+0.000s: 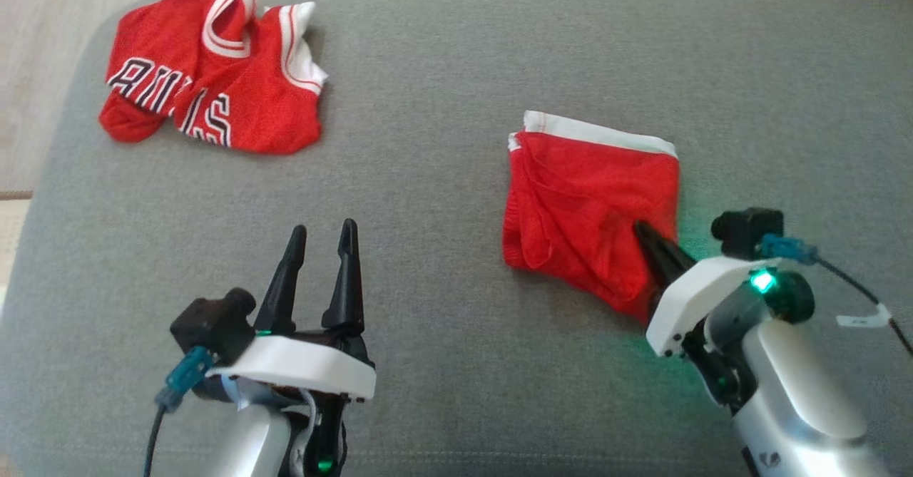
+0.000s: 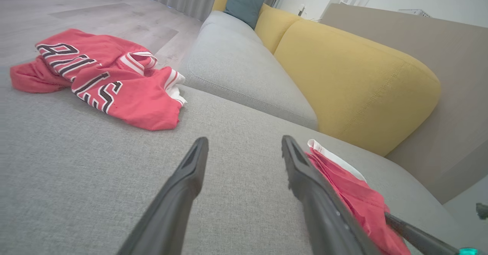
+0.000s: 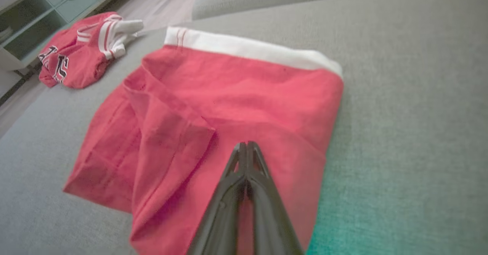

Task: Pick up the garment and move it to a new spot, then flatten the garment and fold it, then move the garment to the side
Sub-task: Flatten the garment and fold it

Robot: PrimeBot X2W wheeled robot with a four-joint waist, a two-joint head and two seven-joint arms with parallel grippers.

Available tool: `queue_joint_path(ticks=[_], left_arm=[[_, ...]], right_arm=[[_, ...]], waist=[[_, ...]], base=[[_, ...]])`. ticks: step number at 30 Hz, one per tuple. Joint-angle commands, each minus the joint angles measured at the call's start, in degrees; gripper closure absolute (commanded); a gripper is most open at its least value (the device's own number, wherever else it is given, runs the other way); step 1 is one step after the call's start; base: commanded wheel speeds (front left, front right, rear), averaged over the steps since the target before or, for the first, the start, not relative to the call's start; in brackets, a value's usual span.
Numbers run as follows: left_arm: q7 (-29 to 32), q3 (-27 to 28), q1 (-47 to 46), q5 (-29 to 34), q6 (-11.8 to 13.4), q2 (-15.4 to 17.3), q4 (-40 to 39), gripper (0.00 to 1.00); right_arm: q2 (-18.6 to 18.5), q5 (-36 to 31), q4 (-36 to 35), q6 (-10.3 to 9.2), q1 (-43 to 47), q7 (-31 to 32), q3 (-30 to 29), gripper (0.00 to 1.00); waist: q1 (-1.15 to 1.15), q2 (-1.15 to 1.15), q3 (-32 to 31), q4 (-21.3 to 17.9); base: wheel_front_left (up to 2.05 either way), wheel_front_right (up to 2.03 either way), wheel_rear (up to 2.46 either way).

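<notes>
Garment (image 1: 592,199): one red piece with one white band (image 1: 599,129) along its far edge. It is folded into a rough square and lies flat on the right half of the grey sofa seat (image 1: 456,56).

I count two red pieces of clothing on this seat. The second is a jersey (image 1: 207,70) with dark lettering and red-and-white trim. It lies crumpled at the far left, well apart from the first.

I have two claws over the seat. The fingers of the right claw (image 1: 640,227) are pressed together into a single point, with the tips down on the near right part of the garment (image 3: 248,95). I cannot tell whether any cloth is pinched between them. One green light (image 1: 762,281) glows on that wrist and tints the seat just beside the fold.

The left claw (image 1: 324,229) has its two fingers apart over bare seat at the near left. They point toward the far side and touch neither piece.

From the left wrist, the jersey (image 2: 103,79) lies to the left of the fingers and the garment (image 2: 354,194) to the right. Beyond them are a yellow backrest (image 2: 362,76) and one teal pillow (image 2: 244,3).
</notes>
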Motion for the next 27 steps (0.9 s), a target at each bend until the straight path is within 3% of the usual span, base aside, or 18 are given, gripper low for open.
queue_joint_path(ticks=[1,16,27], left_arm=[[-0.65,1.81,-1.66,-0.09,-0.04,0.32,-1.67,0.00],[-0.68,2.02,-1.06,-0.43,0.24,0.56,-1.53,0.00],[-0.68,2.07,-0.01,-0.79,0.60,0.98,-0.85,0.00]], right_arm=[[0.88,-0.45,-0.57,-0.05,-0.89,-0.18,1.55,1.00],[3.78,4.88,3.89,-0.05,-4.49,-3.71,16.16,1.00],[4.45,6.46,8.96,-0.05,-6.55,-10.32,21.24,1.00]], waist=[[0.00,0.00,-0.04,0.83],[0.00,0.00,-1.00,2.30],[0.00,0.00,-3.30,1.40]], base=[[0.00,0.00,0.00],[0.00,0.00,0.00],[0.00,0.00,0.00]])
